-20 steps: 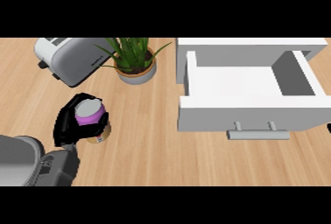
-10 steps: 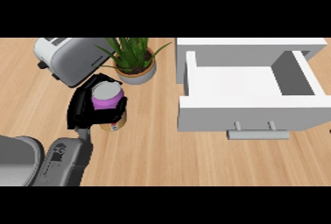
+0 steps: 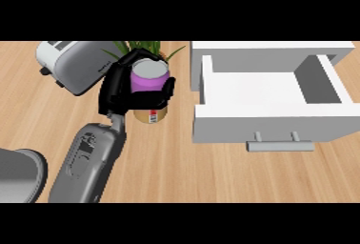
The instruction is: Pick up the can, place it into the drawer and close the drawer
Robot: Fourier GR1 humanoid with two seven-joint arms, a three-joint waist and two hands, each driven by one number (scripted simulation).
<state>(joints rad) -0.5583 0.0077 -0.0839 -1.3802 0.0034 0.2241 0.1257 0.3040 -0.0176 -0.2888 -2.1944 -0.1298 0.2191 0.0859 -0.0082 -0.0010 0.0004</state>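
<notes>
Right now my left robot hand (image 3: 126, 90) is clamped around the purple-topped cylindrical can with a tan label (image 3: 149, 86), black fingers curled across its side and the thumb hooked round the near face. The can looks lifted off the wooden bench (image 3: 211, 176), tilted a little, and sits to the left of the open white drawer (image 3: 271, 93), apart from its left wall. My right robot hand doesn't show in this view at all.

As I judge it, the step in hand is the carry. I'd want to bring the can rightward high enough to pass over the drawer's left wall, centre it over the bare white floor of the drawer, and lower it before letting go, so it doesn't tip or roll. The grey bar handle (image 3: 280, 145) on the drawer's near face is what I'd push on afterwards, so I'd keep the forearm from brushing it on the way across.

Farther out, a silver toaster (image 3: 74, 64) stands to the far left, and a green potted plant (image 3: 144, 47) sits just behind the robot hand, close enough that its leaves could be clipped. The bench is pale wood grain; a grey rounded object (image 3: 17, 174) shows at the near left edge.
</notes>
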